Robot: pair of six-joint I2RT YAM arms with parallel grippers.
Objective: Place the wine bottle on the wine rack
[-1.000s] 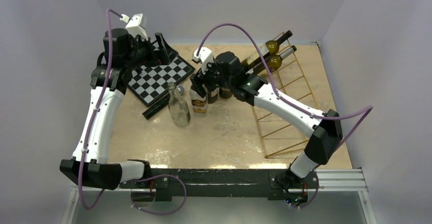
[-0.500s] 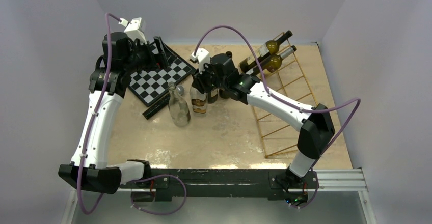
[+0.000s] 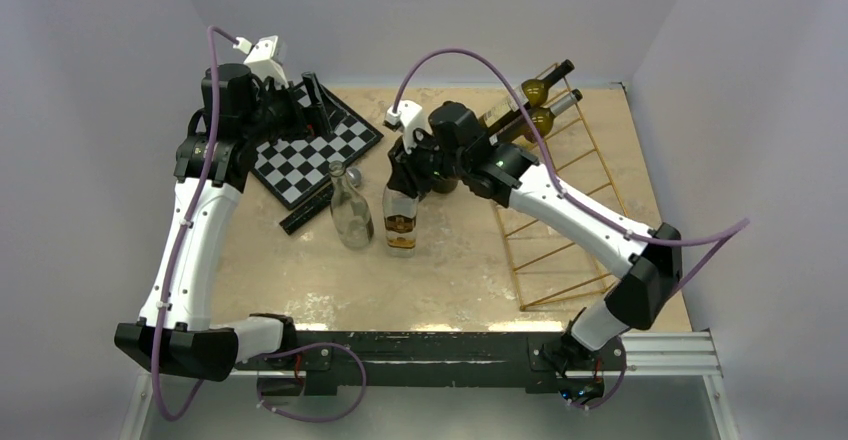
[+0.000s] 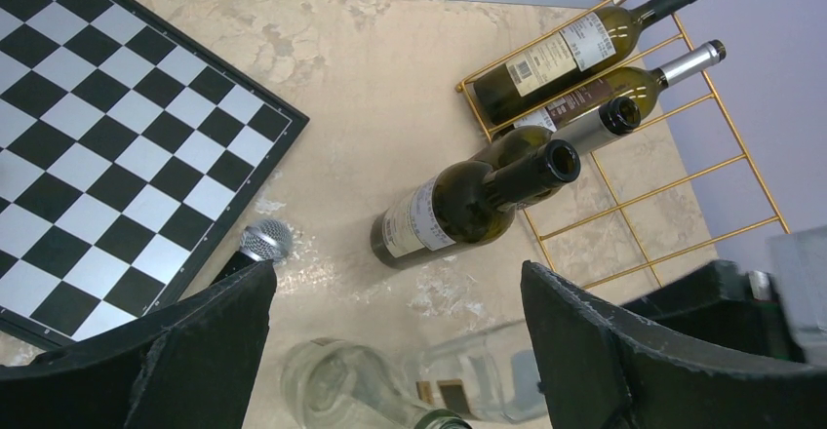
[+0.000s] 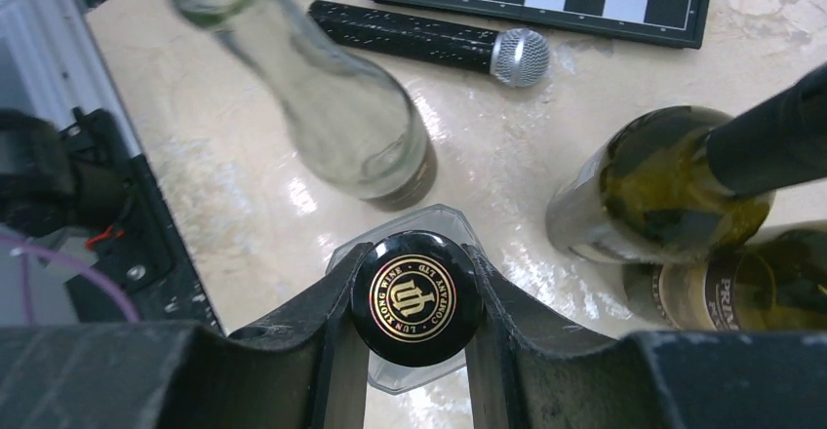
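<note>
- The wine bottle point(image 3: 400, 224) is being moved by the right jaws near the middle of the worktop point(image 3: 450, 280), clear of the wine rack point(image 3: 560, 235) to its right.
- The right jaws are clamped from above on either side of its black cap point(image 5: 414, 297).
- A clear empty bottle point(image 3: 351, 216) stands just beside it on the left.
- Two dark green bottles point(image 5: 663, 190) stand close behind it, towards the rack.
- A microphone point(image 3: 308, 210) lies past the clear bottle, beside the chessboard point(image 3: 312, 155).
- Two bottles point(image 3: 535, 90) lie in the rack's far end.
- The left jaws hang wide apart above the chessboard, holding nothing.
</note>
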